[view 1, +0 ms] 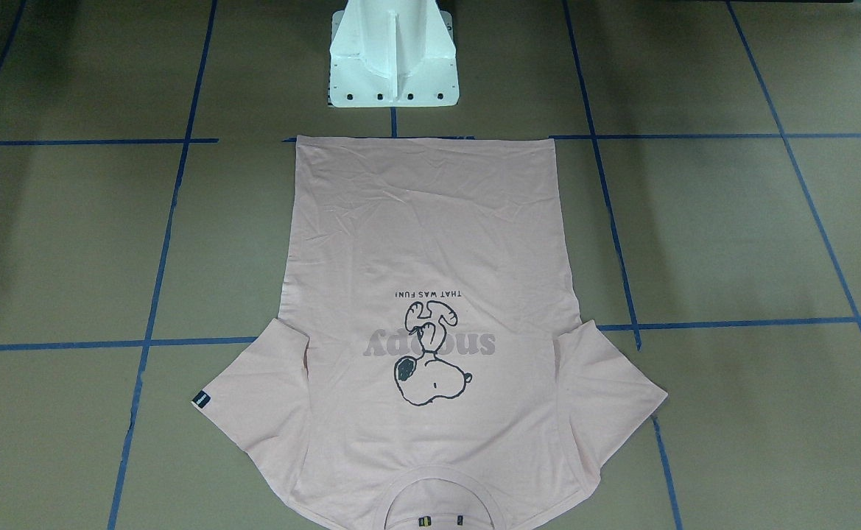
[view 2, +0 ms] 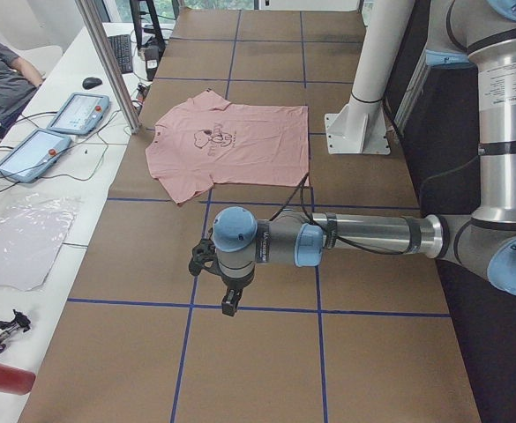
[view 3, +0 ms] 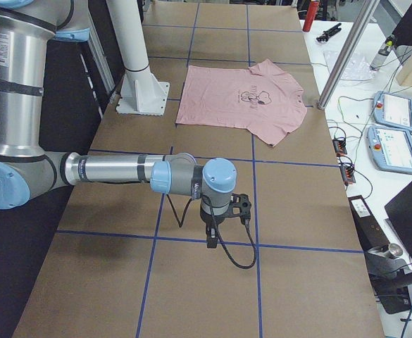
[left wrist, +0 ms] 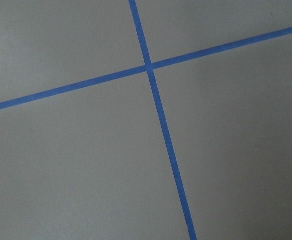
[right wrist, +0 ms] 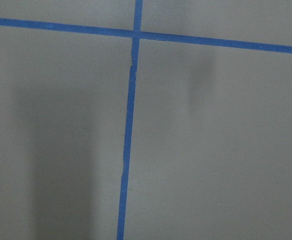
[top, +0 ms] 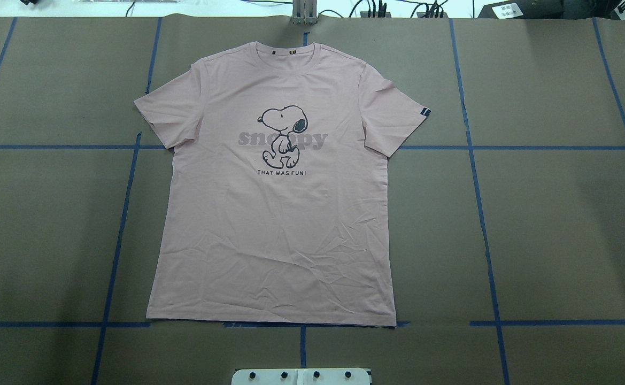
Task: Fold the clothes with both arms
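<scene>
The pale pink T-shirt (top: pixel 269 224) lay flat and face up in the middle of the table (top: pixel 558 224). Its collar (top: pixel 301 52) was at the edge far from the robot, its hem (top: pixel 269 320) was near the white pedestal (view 1: pixel 393 59), and both sleeves were spread out; no fold had been made. The left arm (view 2: pixel 363 236) and the right arm (view 3: pixel 114 170) hung over bare table at opposite ends, each well apart from the shirt, and their wrist cameras showed only brown surface and blue tape lines (left wrist: pixel 160 125). Their jaws appeared only in the side views, so I could not tell whether they were released or clenched, though neither was anywhere near the cloth. The main risk seemed to lie in the first pinch. The fabric looked thin and lightly creased towards the hem, so jaws coming down too shallow might catch only the top layer and peel the front off the back, or slip and bunch it. If the two arms lifted unevenly, the shirt could skew and the fold land crooked, with the sleeve bearing the black tag (top: pixel 424 112) flopping underneath.
</scene>
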Robot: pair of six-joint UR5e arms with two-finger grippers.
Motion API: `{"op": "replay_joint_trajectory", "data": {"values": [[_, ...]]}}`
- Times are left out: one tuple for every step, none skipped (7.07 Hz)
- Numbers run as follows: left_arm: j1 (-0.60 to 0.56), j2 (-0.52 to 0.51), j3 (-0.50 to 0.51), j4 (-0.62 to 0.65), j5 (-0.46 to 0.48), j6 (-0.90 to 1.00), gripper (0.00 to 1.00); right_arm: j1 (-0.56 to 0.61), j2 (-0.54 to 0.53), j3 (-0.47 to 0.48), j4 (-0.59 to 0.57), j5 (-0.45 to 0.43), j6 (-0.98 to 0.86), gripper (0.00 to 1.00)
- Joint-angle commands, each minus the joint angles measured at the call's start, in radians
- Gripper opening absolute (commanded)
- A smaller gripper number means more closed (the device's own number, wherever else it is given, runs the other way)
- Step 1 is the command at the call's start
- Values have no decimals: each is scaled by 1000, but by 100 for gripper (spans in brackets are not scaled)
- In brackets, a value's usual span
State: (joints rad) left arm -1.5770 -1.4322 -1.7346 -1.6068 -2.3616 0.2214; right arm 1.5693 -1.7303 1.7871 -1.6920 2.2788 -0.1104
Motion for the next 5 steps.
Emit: {"op": "replay_joint_trajectory", "data": {"values": [[0, -2, -2, -2, 2, 1, 100, 0, 0, 2, 2, -1, -2, 100], [0, -2, -3, -5, -2, 3, 100, 0, 1, 2, 2, -1, -2, 100], [0, -2, -29, -5, -2, 3, 100, -2, 14, 3, 6, -1, 3, 100], [2, -4, -29, -68, -4, -1, 100, -14, 47, 0, 38, -2, 12, 100], [2, -5, -23, -144, -5, -10, 100, -18, 75, 2, 87, -2, 14, 100]]}}
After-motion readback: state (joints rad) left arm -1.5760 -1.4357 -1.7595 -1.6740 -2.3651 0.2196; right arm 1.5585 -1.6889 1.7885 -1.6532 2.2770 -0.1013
